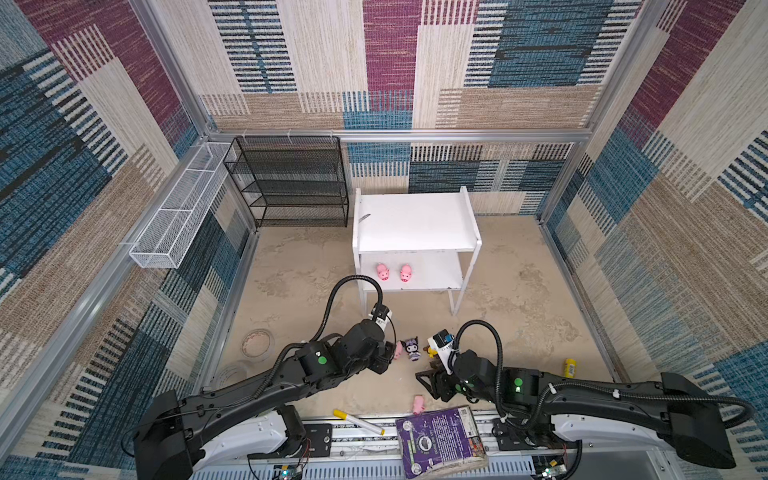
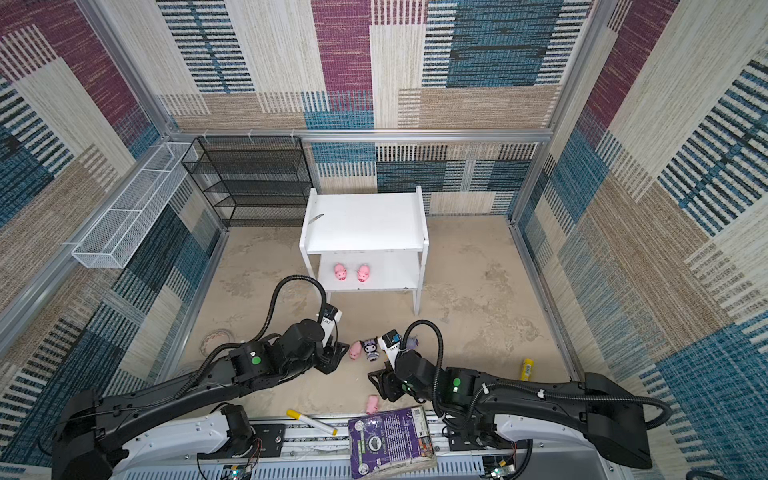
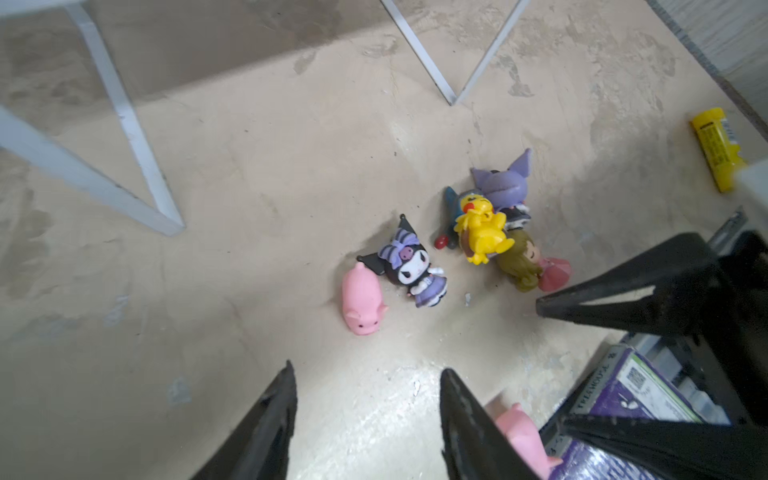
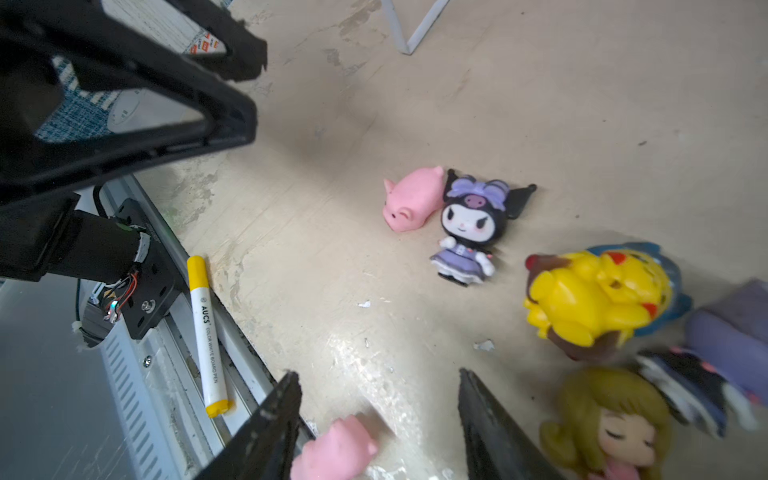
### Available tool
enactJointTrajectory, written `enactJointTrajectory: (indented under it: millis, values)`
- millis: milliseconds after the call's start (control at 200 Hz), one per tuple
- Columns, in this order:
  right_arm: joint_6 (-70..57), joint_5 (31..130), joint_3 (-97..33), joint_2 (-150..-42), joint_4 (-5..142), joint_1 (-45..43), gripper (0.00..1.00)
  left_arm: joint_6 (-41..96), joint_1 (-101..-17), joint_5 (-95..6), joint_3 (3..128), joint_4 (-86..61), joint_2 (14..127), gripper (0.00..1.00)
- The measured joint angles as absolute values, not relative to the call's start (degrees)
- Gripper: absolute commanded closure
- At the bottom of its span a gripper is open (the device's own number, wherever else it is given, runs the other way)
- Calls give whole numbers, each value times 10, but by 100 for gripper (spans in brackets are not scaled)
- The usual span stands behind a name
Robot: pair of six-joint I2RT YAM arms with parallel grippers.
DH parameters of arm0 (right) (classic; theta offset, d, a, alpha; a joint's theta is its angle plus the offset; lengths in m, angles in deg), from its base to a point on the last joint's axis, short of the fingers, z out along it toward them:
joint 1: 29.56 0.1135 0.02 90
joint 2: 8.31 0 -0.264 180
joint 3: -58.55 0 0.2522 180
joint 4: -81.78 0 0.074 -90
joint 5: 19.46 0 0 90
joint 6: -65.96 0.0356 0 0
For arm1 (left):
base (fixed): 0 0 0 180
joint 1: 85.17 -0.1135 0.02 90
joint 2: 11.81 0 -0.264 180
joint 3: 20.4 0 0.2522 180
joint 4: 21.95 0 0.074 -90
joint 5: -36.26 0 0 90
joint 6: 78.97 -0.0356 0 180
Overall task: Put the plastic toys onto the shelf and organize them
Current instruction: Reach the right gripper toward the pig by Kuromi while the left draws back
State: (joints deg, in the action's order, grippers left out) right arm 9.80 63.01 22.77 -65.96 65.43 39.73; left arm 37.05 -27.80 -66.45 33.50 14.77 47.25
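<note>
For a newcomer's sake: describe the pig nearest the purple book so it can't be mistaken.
Find the purple book at the floor's front edge in both top views. Just past its far edge lies a small pink pig. It is the only pig lying alone: two other pigs stand on the white shelf's lower board, and a fourth pig lies beside the black-purple eared figurine.

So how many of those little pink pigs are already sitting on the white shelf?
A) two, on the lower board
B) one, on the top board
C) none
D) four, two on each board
A: in both top views one pink pig and a second pig sit side by side on the lower board of the white shelf.
</note>
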Motion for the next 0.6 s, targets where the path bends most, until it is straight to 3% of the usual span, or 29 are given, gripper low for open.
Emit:
enactJointTrajectory:
  millis: [391, 601]
  values:
    - [195, 619, 54, -920, 646, 427, 43, 401, -315, -743, 358, 317, 324, 20]
    - [264, 606, -11, -1007, 599, 423, 43, 412, -322, -750, 349, 350, 236, 16]
